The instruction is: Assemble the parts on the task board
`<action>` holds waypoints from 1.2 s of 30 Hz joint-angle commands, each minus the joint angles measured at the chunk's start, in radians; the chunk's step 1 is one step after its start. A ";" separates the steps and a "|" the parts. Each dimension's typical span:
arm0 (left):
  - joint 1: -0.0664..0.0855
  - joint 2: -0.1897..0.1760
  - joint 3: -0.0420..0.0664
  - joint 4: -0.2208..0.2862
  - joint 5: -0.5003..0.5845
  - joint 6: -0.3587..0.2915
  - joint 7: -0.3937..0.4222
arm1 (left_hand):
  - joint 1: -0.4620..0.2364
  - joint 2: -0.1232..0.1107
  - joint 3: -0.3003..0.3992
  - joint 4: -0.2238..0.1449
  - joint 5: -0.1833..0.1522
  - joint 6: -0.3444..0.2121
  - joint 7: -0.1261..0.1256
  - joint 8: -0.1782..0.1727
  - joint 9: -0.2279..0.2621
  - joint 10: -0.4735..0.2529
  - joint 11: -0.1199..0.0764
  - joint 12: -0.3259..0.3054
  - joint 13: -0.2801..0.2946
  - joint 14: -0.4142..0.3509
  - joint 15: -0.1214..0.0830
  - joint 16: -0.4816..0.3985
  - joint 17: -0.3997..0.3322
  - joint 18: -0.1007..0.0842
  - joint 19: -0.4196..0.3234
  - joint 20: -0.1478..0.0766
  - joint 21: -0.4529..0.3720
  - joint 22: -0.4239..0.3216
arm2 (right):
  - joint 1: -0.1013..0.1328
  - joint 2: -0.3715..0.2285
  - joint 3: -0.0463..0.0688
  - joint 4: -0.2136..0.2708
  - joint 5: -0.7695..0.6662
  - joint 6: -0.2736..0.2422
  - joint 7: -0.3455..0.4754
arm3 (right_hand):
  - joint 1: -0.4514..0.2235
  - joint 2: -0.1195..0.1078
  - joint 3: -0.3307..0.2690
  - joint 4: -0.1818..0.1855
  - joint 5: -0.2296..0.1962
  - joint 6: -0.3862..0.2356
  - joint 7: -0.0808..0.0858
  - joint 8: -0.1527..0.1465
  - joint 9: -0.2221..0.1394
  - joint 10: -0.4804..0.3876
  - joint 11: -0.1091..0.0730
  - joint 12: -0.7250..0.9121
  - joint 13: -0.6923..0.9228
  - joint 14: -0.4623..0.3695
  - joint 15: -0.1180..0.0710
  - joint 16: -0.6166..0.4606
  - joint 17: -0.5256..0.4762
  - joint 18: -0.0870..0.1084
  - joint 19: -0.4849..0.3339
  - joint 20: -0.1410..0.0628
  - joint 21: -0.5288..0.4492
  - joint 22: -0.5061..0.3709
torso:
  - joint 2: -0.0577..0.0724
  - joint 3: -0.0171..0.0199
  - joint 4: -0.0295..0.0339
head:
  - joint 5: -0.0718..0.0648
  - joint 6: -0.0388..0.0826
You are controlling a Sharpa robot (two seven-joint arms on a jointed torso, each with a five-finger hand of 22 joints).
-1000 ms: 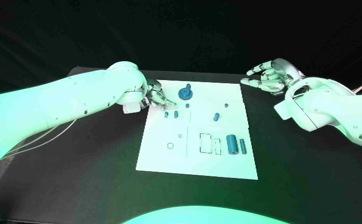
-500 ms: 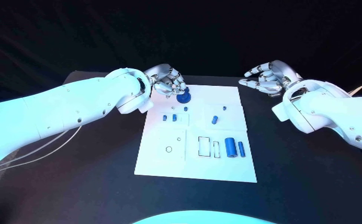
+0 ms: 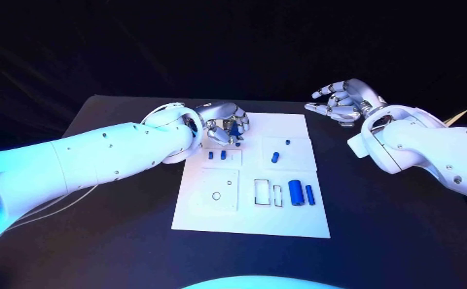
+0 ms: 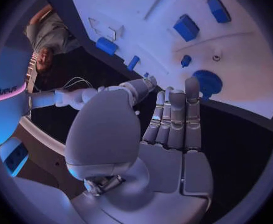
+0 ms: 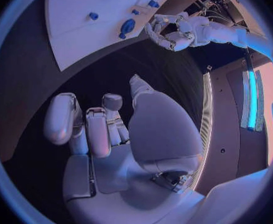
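Since a second ago the left hand (image 3: 222, 123) has moved level from the board's left edge and swung in over the far left corner of the task board (image 3: 292, 215); it now hangs above the round blue gear (image 4: 207, 82), which the head view no longer shows because the hand covers it. The right hand (image 3: 341, 102) has barely shifted, still off the board's far right corner over the black table (image 3: 117, 235).

Board: flat white matte plate, rectangular, with shallow outlined recesses. Parts: small blue plastic pieces. Two short pegs (image 3: 217, 155) sit side by side on the left half, a slanted oblong piece (image 3: 277, 157) near the middle with a tiny stud (image 3: 287, 142) just beyond it, and a thick cylinder (image 3: 295, 192) with a thin rod (image 3: 310, 194) beside it on the near right. A small dark ring (image 3: 216, 196) lies on the near left. The gear is toothed, disc-shaped, lying flat with a raised hub.

Left hand: silver metal, fingers straight and close together, the tips just over the gear in the left wrist view; cannot tell whether they touch it. Nothing is grasped, palm free.

Right hand: fingers loosely curled and apart, thumb out, holding nothing, well apart from the board.
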 commanded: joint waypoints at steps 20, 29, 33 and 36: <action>-0.002 0.085 -0.008 -0.101 -0.152 0.104 -0.086 | -0.005 -0.010 -0.037 -0.011 -0.010 0.036 0.005 -0.047 -0.064 -0.033 0.007 -0.035 -0.052 0.013 0.008 0.045 -0.002 0.005 0.006 0.011 -0.004 -0.002 | -0.002 0.006 -0.001 -0.002 0.000 -0.003 0.008 | 0.005 -0.002 0.012 0.000 0.004 0.003 0.000 0.041 -0.011 -0.145 -0.013 -0.166 -0.171 0.027 -0.016 -0.051 -0.027 0.031 -0.033 -0.005 -0.080 -0.029 | 0.000 0.0000 0.0013 | -0.005 -0.001; -0.002 0.095 -0.008 -0.121 -0.155 0.131 -0.100 | -0.003 -0.008 -0.041 -0.008 -0.010 0.062 0.004 -0.054 -0.082 -0.012 0.003 -0.029 -0.060 0.028 0.006 0.075 0.009 0.006 0.009 0.009 0.005 0.005 | -0.003 0.007 -0.001 -0.001 0.000 -0.003 0.009 | 0.005 -0.002 0.012 -0.001 0.004 0.004 0.000 0.042 -0.011 -0.145 -0.013 -0.170 -0.175 0.027 -0.016 -0.053 -0.028 0.031 -0.032 -0.005 -0.082 -0.030 | -0.001 0.0001 0.0011 | -0.004 -0.002; -0.002 0.101 -0.008 -0.129 -0.155 0.130 -0.101 | 0.000 -0.005 -0.039 -0.009 -0.010 0.070 0.004 -0.055 -0.085 -0.009 0.002 -0.028 -0.062 0.031 0.005 0.082 0.012 0.006 0.009 0.009 0.007 0.006 | -0.003 0.008 -0.001 -0.001 0.000 -0.003 0.009 | 0.005 -0.002 0.012 0.000 0.004 0.004 0.000 0.043 -0.011 -0.145 -0.013 -0.172 -0.177 0.027 -0.016 -0.053 -0.028 0.031 -0.032 -0.005 -0.083 -0.031 | 0.000 -0.0001 0.0013 | -0.005 -0.001; -0.002 0.106 -0.008 -0.135 -0.155 0.134 -0.102 | 0.008 0.001 -0.031 -0.011 -0.010 0.079 0.006 -0.059 -0.092 -0.006 0.001 -0.032 -0.067 0.029 0.004 0.087 0.007 0.006 0.009 0.008 0.011 0.009 | -0.003 0.009 -0.001 -0.001 0.000 -0.002 0.010 | 0.005 -0.002 0.012 0.000 0.004 0.004 0.000 0.043 -0.011 -0.145 -0.013 -0.172 -0.177 0.027 -0.016 -0.053 -0.028 0.031 -0.032 -0.005 -0.083 -0.031 | 0.000 0.0000 -0.0003 | -0.004 -0.001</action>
